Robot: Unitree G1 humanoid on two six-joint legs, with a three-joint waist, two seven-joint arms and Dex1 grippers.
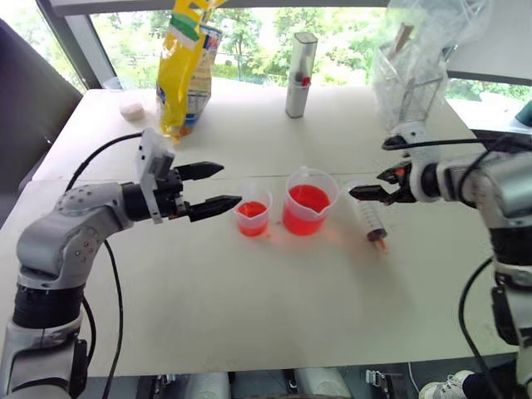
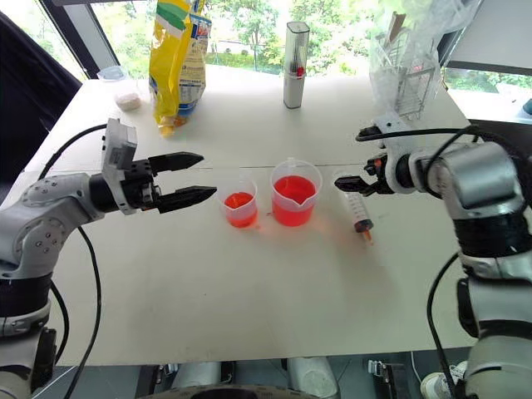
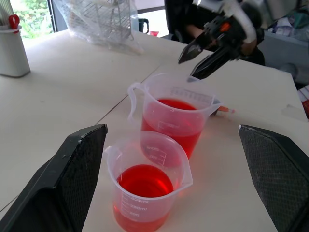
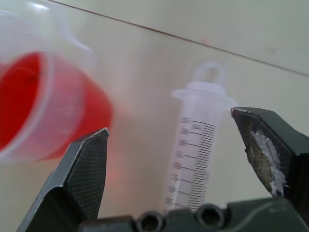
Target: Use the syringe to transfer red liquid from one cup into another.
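The syringe (image 1: pixel 371 220) lies flat on the table just right of the larger beaker (image 1: pixel 307 204), its red-stained tip toward the front edge. The beaker is about half full of red liquid (image 3: pixel 171 107). The smaller cup (image 1: pixel 253 218) stands close on the beaker's left with a shallower pool of red liquid. My right gripper (image 1: pixel 366 184) is open and hovers just above the syringe's ring-topped plunger end (image 4: pixel 210 77), holding nothing. My left gripper (image 1: pixel 231 185) is open and level, its fingertips just left of the smaller cup without touching it.
A yellow bag (image 1: pixel 184 66), a tall white bottle (image 1: pixel 300 75) and a wire rack in clear plastic (image 1: pixel 407 79) stand along the far side. A small white tub (image 1: pixel 131 108) sits at the far left. The table's front edge (image 1: pixel 274 359) is near.
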